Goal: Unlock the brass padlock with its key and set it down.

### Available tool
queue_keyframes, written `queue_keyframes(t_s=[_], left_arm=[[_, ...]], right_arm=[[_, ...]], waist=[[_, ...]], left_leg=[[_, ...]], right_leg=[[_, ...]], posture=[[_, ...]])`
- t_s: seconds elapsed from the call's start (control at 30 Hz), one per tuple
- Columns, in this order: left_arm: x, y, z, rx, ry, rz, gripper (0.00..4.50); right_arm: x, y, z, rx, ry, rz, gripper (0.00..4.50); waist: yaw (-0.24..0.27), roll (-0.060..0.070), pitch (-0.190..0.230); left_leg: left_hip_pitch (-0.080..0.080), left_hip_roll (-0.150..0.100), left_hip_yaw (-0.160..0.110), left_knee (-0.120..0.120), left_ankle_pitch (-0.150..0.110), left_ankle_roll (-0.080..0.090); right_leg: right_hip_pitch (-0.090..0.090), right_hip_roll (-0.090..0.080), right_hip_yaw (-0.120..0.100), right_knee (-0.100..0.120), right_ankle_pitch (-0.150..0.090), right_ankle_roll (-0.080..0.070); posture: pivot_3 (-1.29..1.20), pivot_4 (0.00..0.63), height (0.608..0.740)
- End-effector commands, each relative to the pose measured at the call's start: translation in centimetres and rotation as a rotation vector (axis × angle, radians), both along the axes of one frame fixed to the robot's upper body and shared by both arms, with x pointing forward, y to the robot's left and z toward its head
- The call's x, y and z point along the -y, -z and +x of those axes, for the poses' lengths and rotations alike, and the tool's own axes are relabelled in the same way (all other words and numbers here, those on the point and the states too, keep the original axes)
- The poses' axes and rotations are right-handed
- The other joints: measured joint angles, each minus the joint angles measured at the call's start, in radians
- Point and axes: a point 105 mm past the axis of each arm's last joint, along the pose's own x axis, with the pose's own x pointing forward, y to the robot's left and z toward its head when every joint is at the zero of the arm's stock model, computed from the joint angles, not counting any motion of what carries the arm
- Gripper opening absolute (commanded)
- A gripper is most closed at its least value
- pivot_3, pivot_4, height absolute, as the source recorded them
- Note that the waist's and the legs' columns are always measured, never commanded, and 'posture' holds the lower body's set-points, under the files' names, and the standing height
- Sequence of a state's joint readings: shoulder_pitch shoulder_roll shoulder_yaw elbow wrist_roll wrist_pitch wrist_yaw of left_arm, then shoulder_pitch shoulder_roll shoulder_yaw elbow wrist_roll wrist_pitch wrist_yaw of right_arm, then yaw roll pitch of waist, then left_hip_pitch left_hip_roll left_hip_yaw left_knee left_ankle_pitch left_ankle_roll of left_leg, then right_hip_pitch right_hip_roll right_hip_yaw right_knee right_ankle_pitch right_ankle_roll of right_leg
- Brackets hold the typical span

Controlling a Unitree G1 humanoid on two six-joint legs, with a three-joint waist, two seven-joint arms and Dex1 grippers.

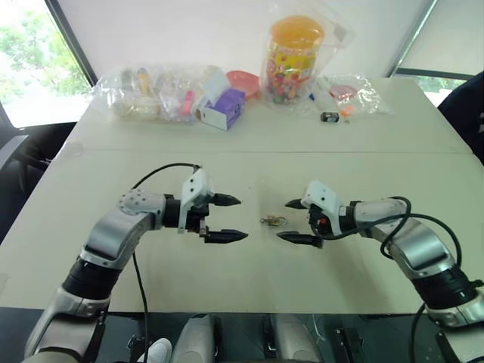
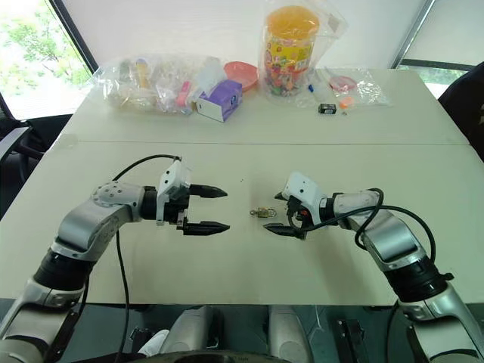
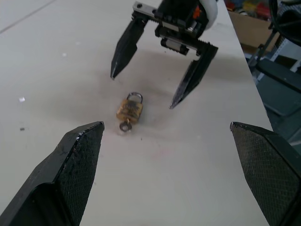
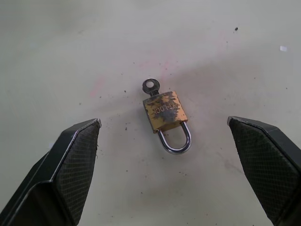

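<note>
The brass padlock (image 4: pixel 165 112) lies flat on the white table (image 1: pixel 242 287), its silvery shackle closed. The key (image 4: pixel 151 86) sticks out of the body's bottom end, showing its small ring head. My left gripper (image 1: pixel 243 218) hovers open just left of the padlock, fingers pointing at it. From the other side my right gripper (image 1: pixel 282 220) faces it, also open, its fingertips close to the padlock without touching it. In the left wrist view the padlock (image 3: pixel 129 109) rests between the two grippers, nearer the right gripper (image 3: pixel 142 92).
Along the table's far edge stand clear plastic bags of small items (image 1: pixel 147 94), a purple and white box (image 1: pixel 223 108), a red bowl (image 1: pixel 243 80), a jar with an orange lid (image 1: pixel 293 57) and a small black object (image 1: pixel 329 116). A seam (image 1: pixel 242 151) crosses the table.
</note>
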State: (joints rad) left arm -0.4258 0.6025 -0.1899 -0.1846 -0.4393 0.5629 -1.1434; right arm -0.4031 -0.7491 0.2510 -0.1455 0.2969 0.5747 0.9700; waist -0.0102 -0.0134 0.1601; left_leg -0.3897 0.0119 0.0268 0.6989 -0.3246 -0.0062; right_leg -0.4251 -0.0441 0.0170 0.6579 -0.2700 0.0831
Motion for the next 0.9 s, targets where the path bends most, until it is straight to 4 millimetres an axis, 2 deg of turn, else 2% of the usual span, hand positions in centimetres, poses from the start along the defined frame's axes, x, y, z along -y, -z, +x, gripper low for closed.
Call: queue_keyframes(t_s=[0.03, 0.37, 0.47, 0.53, 0.63, 0.67, 0.77, 0.83, 0.9], left_arm=[[-0.1, -0.7, -0.6, 0.042, 0.017, 0.01, 4.5], [-0.3, -0.7, -0.5, 0.059, -0.005, 0.019, 4.5], [-0.2, -0.8, -0.3, 0.064, -0.009, 0.015, 4.5], [-0.1, -0.7, -0.2, 0.065, -0.01, 0.014, 4.5], [0.0, -0.6, -0.1, 0.065, -0.012, 0.009, 4.5], [0.1, -0.6, 0.0, 0.063, -0.011, 0.006, 4.5], [0.6, -0.5, 0.2, 0.061, -0.002, -0.007, 4.5], [0.8, -0.6, 0.6, 0.047, -0.007, -0.027, 4.5], [1.0, -0.8, 1.1, 0.027, -0.012, -0.055, 4.5]], right_arm=[[-1.1, -0.1, 0.7, 0.033, -0.036, 0.012, 4.46], [-1.6, 2.1, 1.3, 0.061, -0.082, -0.065, 4.46], [-1.6, 2.8, 1.0, 0.06, -0.101, -0.088, 3.62], [-1.5, 3.0, 0.9, 0.058, -0.103, -0.095, 2.73], [-1.3, 3.1, 0.8, 0.064, -0.098, -0.098, 1.08], [-1.2, 3.0, 0.9, 0.073, -0.086, -0.098, 0.7], [-0.1, 2.4, 1.4, 0.171, -0.04, -0.143, 0.68], [0.2, 0.7, 1.6, 0.34, -0.039, -0.184, 0.68], [0.1, -1.8, 1.3, 0.542, -0.055, -0.22, 0.68]], waist=[[-0.001, 0.0, 0.0], [-0.002, 0.0, 0.0], [-0.003, 0.0, 0.0], [-0.003, 0.0, 0.0], [-0.002, 0.0, 0.0], [-0.002, 0.0, 0.0], [0.001, 0.0, 0.0], [0.004, 0.0, 0.0], [0.006, 0.0, 0.0]], left_leg=[[0.0, 0.0, 0.0, 0.0, 0.0, 0.0], [0.0, 0.0, 0.0, 0.0, 0.0, 0.0], [0.0, 0.0, 0.0, 0.0, 0.0, 0.0], [0.001, 0.0, 0.0, 0.0, 0.0, 0.0], [0.001, 0.0, 0.0, 0.0, 0.0, 0.0], [0.001, 0.0, 0.0, 0.0, 0.0, 0.0], [0.001, 0.0, 0.0, 0.001, 0.0, 0.0], [0.001, -0.001, 0.0, 0.001, 0.0, 0.0], [0.001, -0.002, 0.0, 0.001, 0.0, 0.0]], right_leg=[[0.0, 0.0, 0.0, 0.0, 0.0, 0.0], [0.0, 0.0, 0.0, 0.001, 0.0, 0.0], [0.0, 0.0, 0.0, 0.001, 0.0, 0.0], [0.0, 0.0, 0.0, 0.001, 0.0, 0.0], [0.0, 0.0, 0.0, 0.002, 0.0, 0.0], [0.0, 0.0, 0.0, 0.002, 0.0, 0.0], [0.0, 0.0, 0.0, 0.002, 0.0, 0.0], [0.001, -0.001, 0.0, 0.002, 0.0, 0.0], [0.0, -0.002, 0.0, 0.002, 0.0, 0.0]], posture=[[0.0, 0.15, 0.735], [0.0, 0.15, 0.735], [0.0, 0.15, 0.735], [0.0, 0.15, 0.735], [0.0, 0.15, 0.735], [0.0, 0.15, 0.735], [0.0, 0.15, 0.735], [0.0, 0.15, 0.735], [0.0, 0.15, 0.735]])
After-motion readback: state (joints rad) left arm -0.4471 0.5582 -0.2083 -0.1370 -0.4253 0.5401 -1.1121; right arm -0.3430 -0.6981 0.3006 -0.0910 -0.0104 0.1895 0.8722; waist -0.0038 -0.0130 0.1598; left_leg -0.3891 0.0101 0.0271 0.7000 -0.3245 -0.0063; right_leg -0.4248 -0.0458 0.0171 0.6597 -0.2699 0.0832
